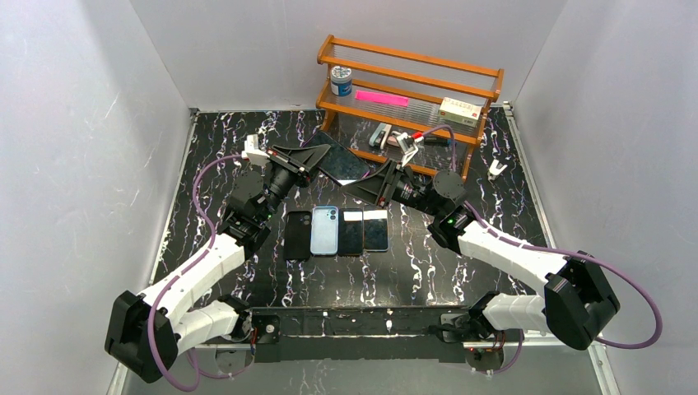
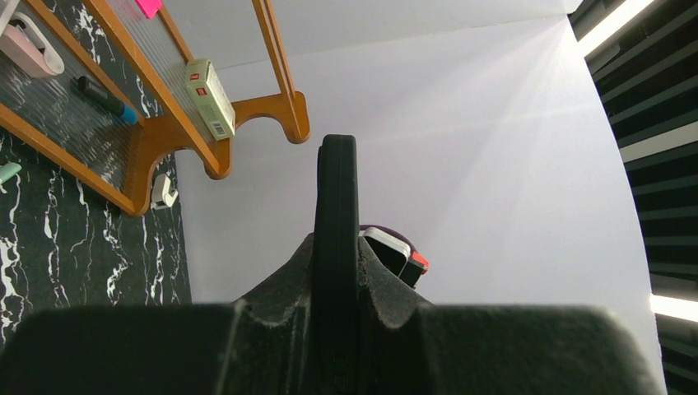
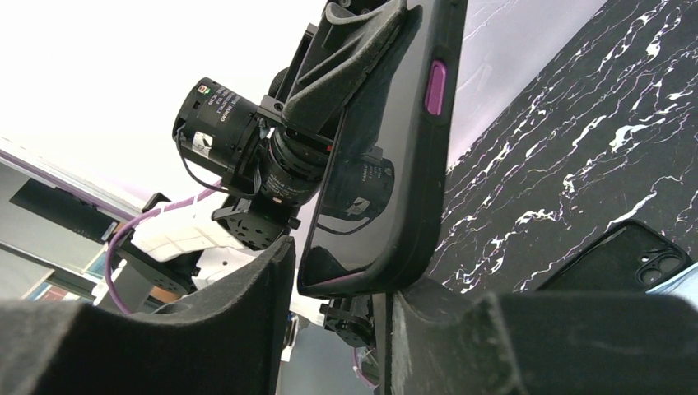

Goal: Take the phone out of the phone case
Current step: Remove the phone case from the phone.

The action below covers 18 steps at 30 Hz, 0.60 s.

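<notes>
A phone in a black case (image 1: 344, 163) with a purple side button (image 3: 435, 87) is held in the air over the back of the table, between the two arms. My left gripper (image 1: 317, 156) is shut on one end of it. In the left wrist view the case (image 2: 336, 214) stands edge-on between the clamped fingers (image 2: 379, 288). My right gripper (image 1: 368, 179) is at the other end. In the right wrist view the phone's dark screen (image 3: 387, 148) sits between the spread fingers. The left finger (image 3: 247, 304) is apart from it, and the case rests against the right finger (image 3: 428, 313).
Below the held phone, a row lies on the black marble table (image 1: 461, 263): a black case (image 1: 298, 234), a light blue one (image 1: 324, 230) and two dark phones (image 1: 352, 231) (image 1: 376, 230). A wooden rack (image 1: 411, 90) with small items stands at the back.
</notes>
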Each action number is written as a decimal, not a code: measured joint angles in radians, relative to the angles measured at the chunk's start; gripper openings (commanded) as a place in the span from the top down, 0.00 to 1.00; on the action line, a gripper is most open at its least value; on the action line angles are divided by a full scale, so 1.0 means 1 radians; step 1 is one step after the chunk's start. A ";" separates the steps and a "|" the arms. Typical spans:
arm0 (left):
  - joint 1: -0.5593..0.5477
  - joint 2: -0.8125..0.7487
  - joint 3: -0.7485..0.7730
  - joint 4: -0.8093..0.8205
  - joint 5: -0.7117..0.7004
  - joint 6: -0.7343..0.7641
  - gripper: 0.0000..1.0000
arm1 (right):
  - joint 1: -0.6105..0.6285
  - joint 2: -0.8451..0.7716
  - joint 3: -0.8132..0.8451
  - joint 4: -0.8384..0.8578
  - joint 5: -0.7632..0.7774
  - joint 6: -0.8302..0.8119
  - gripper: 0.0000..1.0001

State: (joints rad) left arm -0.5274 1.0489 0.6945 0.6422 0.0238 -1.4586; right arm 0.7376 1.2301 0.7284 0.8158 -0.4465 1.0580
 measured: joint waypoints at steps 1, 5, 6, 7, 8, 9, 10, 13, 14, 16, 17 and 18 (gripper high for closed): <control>0.000 0.000 0.000 0.000 0.000 0.000 1.00 | 0.000 0.000 0.000 -0.002 0.001 -0.003 0.61; 0.000 0.000 0.000 0.006 0.001 -0.003 1.00 | 0.000 0.000 0.000 -0.005 0.002 -0.006 0.73; 0.000 0.000 0.000 0.010 0.001 -0.005 1.00 | 0.000 0.000 0.000 -0.005 0.000 -0.005 0.77; 0.000 0.000 0.000 0.014 0.002 -0.011 1.00 | 0.000 0.000 0.000 -0.005 -0.002 -0.006 0.80; 0.000 0.000 0.000 0.016 0.003 -0.017 1.00 | 0.001 0.000 0.000 -0.005 -0.002 -0.005 0.82; 0.000 0.000 0.000 0.018 0.003 -0.020 1.00 | 0.001 -0.001 0.000 -0.003 -0.002 -0.015 0.85; 0.000 0.001 0.000 0.016 0.003 -0.024 1.00 | 0.001 -0.002 0.000 -0.003 -0.003 -0.025 0.88; 0.000 0.003 0.000 0.013 0.004 -0.035 1.00 | 0.001 -0.004 0.001 -0.007 -0.010 -0.071 0.98; 0.000 0.003 0.000 0.010 0.005 -0.037 1.00 | 0.001 -0.005 0.002 -0.012 -0.013 -0.090 0.99; 0.000 0.003 0.002 0.003 0.006 -0.038 1.00 | 0.000 -0.005 0.012 -0.034 -0.026 -0.130 0.99; 0.000 0.003 0.003 -0.002 0.008 -0.039 1.00 | -0.001 -0.005 0.020 -0.048 -0.032 -0.148 0.99; 0.001 0.003 0.007 -0.008 0.011 -0.041 1.00 | -0.002 -0.005 0.029 -0.061 -0.039 -0.168 0.99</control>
State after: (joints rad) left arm -0.5262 1.0515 0.7017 0.6342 0.0345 -1.4994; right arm 0.7353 1.2255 0.7574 0.7544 -0.4858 0.8902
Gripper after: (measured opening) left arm 0.141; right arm 0.320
